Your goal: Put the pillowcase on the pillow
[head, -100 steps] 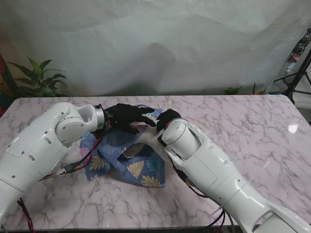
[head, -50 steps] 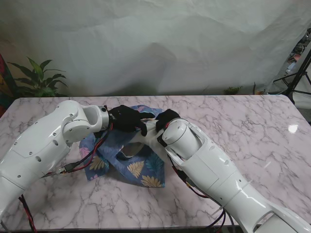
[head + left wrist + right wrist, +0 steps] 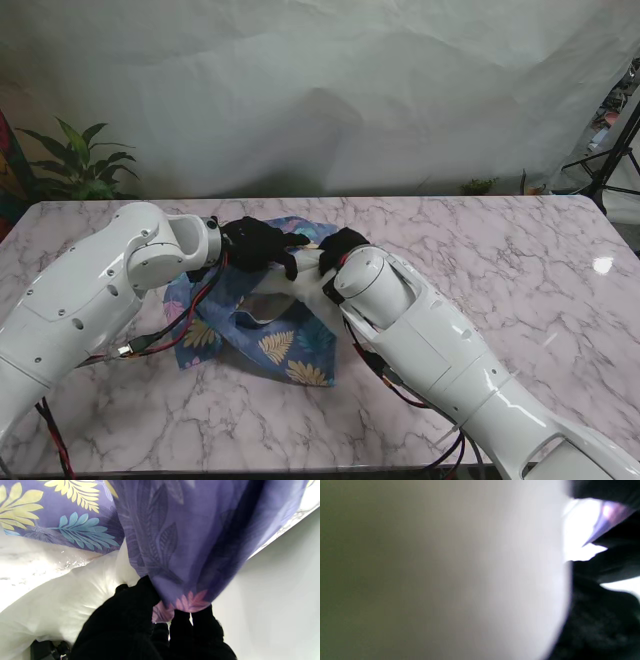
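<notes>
Pillowcase point(image 3: 262, 330): thin, limp blue leaf-print cloth, lying crumpled at the counter's point(image 3: 520, 270) centre-left, its open mouth toward 12 o'clock. It will sag and slide, so I judge the hem the place to hold. Pillow point(image 3: 268, 303): white, soft, light, showing in the mouth; it should squash easily, best pinched at a corner. My left hand point(image 3: 150, 620) is open at the hem, fingers touching cloth beside the pillow. My right hand point(image 3: 343, 243), at 3 o'clock of the left: it grips the pillow.
</notes>
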Action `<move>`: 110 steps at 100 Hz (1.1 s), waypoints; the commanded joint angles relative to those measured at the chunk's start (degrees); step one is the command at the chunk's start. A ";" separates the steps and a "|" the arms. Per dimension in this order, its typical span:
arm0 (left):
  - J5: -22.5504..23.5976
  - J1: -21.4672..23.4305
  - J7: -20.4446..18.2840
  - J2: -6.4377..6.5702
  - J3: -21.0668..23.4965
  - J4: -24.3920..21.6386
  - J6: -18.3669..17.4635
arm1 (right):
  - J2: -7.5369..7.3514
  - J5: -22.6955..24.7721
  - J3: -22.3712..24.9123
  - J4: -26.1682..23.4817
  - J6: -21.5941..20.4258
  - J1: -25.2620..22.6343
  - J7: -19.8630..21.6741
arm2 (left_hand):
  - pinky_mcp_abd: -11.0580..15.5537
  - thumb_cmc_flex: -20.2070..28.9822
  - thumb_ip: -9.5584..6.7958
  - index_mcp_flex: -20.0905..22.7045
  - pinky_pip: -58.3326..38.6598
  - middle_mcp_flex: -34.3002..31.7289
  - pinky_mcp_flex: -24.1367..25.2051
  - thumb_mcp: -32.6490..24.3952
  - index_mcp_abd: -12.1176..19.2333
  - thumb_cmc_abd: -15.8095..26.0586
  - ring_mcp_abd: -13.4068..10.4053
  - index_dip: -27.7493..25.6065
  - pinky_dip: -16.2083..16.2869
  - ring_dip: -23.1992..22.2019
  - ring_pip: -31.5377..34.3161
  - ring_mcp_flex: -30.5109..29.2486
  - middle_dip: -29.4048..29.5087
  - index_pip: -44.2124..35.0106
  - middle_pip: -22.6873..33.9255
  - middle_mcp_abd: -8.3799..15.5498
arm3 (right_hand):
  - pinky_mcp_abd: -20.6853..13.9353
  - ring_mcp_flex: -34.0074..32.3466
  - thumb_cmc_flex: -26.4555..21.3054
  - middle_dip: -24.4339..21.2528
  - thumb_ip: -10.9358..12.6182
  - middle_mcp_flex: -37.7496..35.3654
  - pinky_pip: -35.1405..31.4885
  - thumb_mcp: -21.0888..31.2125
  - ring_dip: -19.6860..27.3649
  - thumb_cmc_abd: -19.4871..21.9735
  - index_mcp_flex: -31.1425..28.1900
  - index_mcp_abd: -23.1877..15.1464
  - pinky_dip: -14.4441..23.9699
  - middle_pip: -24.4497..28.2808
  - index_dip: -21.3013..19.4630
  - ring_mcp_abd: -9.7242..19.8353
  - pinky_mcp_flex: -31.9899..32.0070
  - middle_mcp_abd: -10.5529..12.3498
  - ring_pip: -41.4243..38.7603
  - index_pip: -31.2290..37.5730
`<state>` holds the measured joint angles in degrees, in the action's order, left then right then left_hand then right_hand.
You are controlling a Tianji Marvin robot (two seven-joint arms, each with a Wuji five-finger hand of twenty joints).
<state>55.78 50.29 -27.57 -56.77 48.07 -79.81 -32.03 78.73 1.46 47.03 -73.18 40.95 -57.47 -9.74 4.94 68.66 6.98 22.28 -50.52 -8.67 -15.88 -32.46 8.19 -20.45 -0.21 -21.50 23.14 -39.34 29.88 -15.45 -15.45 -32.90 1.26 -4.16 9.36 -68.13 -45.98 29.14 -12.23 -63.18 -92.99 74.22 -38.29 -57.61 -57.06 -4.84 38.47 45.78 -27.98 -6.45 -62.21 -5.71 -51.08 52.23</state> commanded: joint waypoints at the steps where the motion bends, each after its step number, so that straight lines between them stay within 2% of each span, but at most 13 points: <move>1: 1.24 -0.65 -0.88 0.95 0.30 0.72 -0.62 | 0.00 -0.42 0.04 0.04 -0.18 0.45 0.35 | 1.36 4.43 0.38 -2.80 4.98 2.88 2.95 -4.58 -5.17 -2.48 0.64 1.94 -1.77 2.88 -1.79 3.97 3.76 2.85 -1.93 -1.97 | -19.24 -6.79 -6.33 0.67 3.87 -0.66 -2.27 11.90 -0.46 8.89 -3.38 -3.01 -0.73 4.04 -2.38 2.63 -3.63 1.70 -10.26 5.68; 9: 1.75 -0.42 -1.14 1.11 1.00 0.65 -1.46 | 0.04 -0.65 -0.13 0.35 -0.34 0.62 0.54 | 2.15 -1.03 -2.83 -6.77 8.63 3.37 5.17 -5.36 -5.46 0.23 0.92 3.99 -0.43 5.15 -3.59 6.67 8.06 6.20 -2.62 -2.87 | -19.14 -6.81 -6.39 0.71 3.76 -0.51 -2.18 11.86 -0.45 8.99 -3.35 -2.99 -0.78 4.07 -2.40 2.66 -3.62 1.61 -10.11 5.68; 23: 2.76 0.56 -0.23 1.12 2.94 0.44 -2.36 | 0.04 -0.77 -0.33 0.56 -0.49 0.78 0.80 | -2.35 -16.74 -2.86 -8.50 10.30 3.81 7.86 7.11 -5.38 2.32 2.94 4.23 1.36 8.20 -7.17 8.66 11.69 8.43 -2.96 -3.64 | -19.01 -6.82 -6.39 0.74 3.64 -0.50 -2.06 11.81 -0.46 9.06 -3.26 -2.97 -0.85 4.16 -2.42 2.63 -3.60 1.69 -9.94 5.66; 30: 2.35 1.43 0.08 1.04 4.34 0.25 -2.09 | 0.02 -0.93 -0.38 0.60 -0.47 0.85 0.98 | -4.79 -18.39 -4.03 -7.56 11.12 3.76 8.70 24.12 -5.06 11.86 3.98 2.04 4.12 9.42 -8.50 8.39 11.75 10.00 -2.99 -3.19 | -18.98 -6.84 -6.38 0.73 3.60 -0.46 -2.04 11.80 -0.49 9.05 -3.16 -2.98 -0.87 4.16 -2.42 2.63 -3.60 1.66 -9.88 5.63; 39: 1.97 2.31 0.76 0.92 5.90 0.29 -1.87 | 0.02 -1.06 -0.43 0.64 -0.51 0.87 1.10 | -6.31 -20.00 -4.50 -6.18 11.03 3.37 8.83 33.25 -4.37 19.63 5.05 1.00 5.06 9.85 -9.39 7.31 9.82 10.04 -2.71 -2.28 | -18.96 -6.85 -6.39 0.71 3.60 -0.41 -2.03 11.83 -0.55 9.04 -3.13 -2.99 -0.89 4.15 -2.46 2.61 -3.61 1.69 -9.84 5.65; 53: -2.22 2.19 0.54 0.96 6.96 1.92 -3.06 | 0.03 -1.23 -0.46 0.73 -0.59 0.91 1.20 | -8.00 -24.48 -4.34 -8.63 12.46 3.19 9.09 34.12 -4.37 17.28 7.11 2.45 4.85 11.62 -11.82 5.85 7.72 13.61 -2.19 -1.48 | -18.95 -6.85 -6.39 0.69 3.61 -0.46 -2.03 11.84 -0.60 9.04 -3.08 -2.95 -0.91 4.16 -2.50 2.66 -3.61 1.69 -9.74 5.69; 63: -2.98 2.71 0.42 0.90 7.75 2.31 -2.55 | 0.09 -1.41 -0.43 0.81 -0.65 0.92 1.14 | -8.63 -19.78 -4.99 -12.50 10.18 2.84 5.53 31.67 -6.31 11.57 8.48 3.46 5.63 11.31 -10.49 -0.40 1.68 17.03 -0.24 -2.06 | -18.95 -6.85 -6.40 0.69 3.59 -0.44 -2.03 11.85 -0.67 9.01 -3.11 -2.96 -0.92 4.18 -2.53 2.51 -3.60 1.63 -9.76 5.72; 69: -4.46 3.17 1.12 0.58 7.71 3.25 -0.52 | 0.12 -1.60 -0.42 0.83 -0.75 0.92 1.12 | -7.40 -18.54 -4.26 -14.00 5.10 1.48 1.10 16.83 -7.50 7.45 7.55 2.97 5.89 8.89 -7.00 -6.87 -9.33 20.29 3.79 -2.54 | -18.91 -6.84 -6.38 0.69 3.58 -0.42 -2.01 11.85 -0.69 9.04 -3.11 -2.97 -0.94 4.17 -2.54 2.54 -3.59 1.74 -9.72 5.73; 78: -7.86 3.78 5.39 -0.48 7.12 5.96 2.01 | 0.22 -1.84 -0.39 0.83 -0.99 0.89 0.91 | -5.40 -13.26 -4.24 -14.01 -5.33 -14.63 -8.25 9.80 -8.90 4.80 4.77 3.58 8.05 4.23 0.44 -19.78 -14.27 24.06 18.29 -0.22 | -18.88 -6.87 -6.37 0.70 3.58 -0.48 -2.01 11.84 -0.74 9.04 -3.11 -3.03 -0.95 4.21 -2.56 2.57 -3.59 1.80 -9.73 5.75; 84: -9.16 4.16 8.19 -1.18 6.59 7.26 3.41 | 0.27 -1.93 -0.38 0.84 -1.11 0.87 0.76 | -3.60 -11.76 -3.62 -12.13 -11.62 -23.39 -13.94 8.35 -10.74 3.42 2.20 4.08 8.36 1.06 4.89 -26.81 -16.41 18.88 27.56 2.18 | -18.87 -6.86 -6.37 0.70 3.60 -0.49 -2.01 11.84 -0.76 9.01 -3.14 -3.05 -0.95 4.21 -2.57 2.60 -3.60 1.80 -9.72 5.78; 90: -10.87 4.62 9.92 -1.82 6.16 7.84 5.13 | 0.29 -2.00 -0.36 0.82 -1.13 0.87 0.73 | -3.50 -9.05 -2.99 -7.51 -17.53 -34.19 -18.15 14.25 -14.07 1.73 1.33 2.83 10.18 -2.60 9.55 -32.07 -24.71 9.64 26.61 4.44 | -18.87 -6.85 -6.37 0.68 3.62 -0.47 -2.01 11.83 -0.76 9.00 -3.14 -3.05 -0.96 4.20 -2.58 2.61 -3.60 1.76 -9.69 5.78; 98: -12.01 5.50 12.44 -2.60 5.82 7.80 7.29 | 0.32 -2.09 -0.34 0.80 -1.12 0.86 0.69 | -3.45 -7.42 -3.45 -1.91 -24.17 -41.39 -22.06 16.79 -19.36 0.90 -1.67 2.50 12.61 -7.92 16.98 -36.95 -32.68 4.22 26.77 4.54 | -18.87 -6.87 -6.37 0.68 3.64 -0.53 -2.01 11.85 -0.77 9.02 -3.16 -3.08 -0.96 4.22 -2.58 2.59 -3.60 1.79 -9.67 5.79; 110: -15.55 6.77 12.96 -3.41 5.58 6.55 10.81 | 0.36 -2.22 -0.46 0.88 -1.18 0.91 0.75 | -4.55 -8.01 -3.25 2.11 -28.52 -42.16 -24.15 15.51 -16.42 0.47 -2.88 2.33 13.63 -12.47 22.33 -39.56 -36.33 3.16 31.41 2.87 | -18.87 -6.86 -6.35 0.67 3.66 -0.51 -2.01 11.83 -0.79 9.03 -3.16 -3.09 -0.97 4.21 -2.59 2.56 -3.59 1.82 -9.64 5.79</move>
<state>42.81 55.86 -14.09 -58.99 54.40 -72.19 -22.80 78.71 -0.46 46.60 -72.00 39.92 -56.69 -9.08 -0.60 57.65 3.45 21.04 -75.07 -48.88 -38.42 -15.47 -9.59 -17.87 0.00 -18.46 34.94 -49.25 47.24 -51.64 -50.16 -27.92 29.69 -0.49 9.36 -68.13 -45.87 29.14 -12.96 -63.02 -92.99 74.20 -38.29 -56.95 -56.95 -4.84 37.83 46.16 -28.00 -6.45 -62.22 -5.71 -51.10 52.23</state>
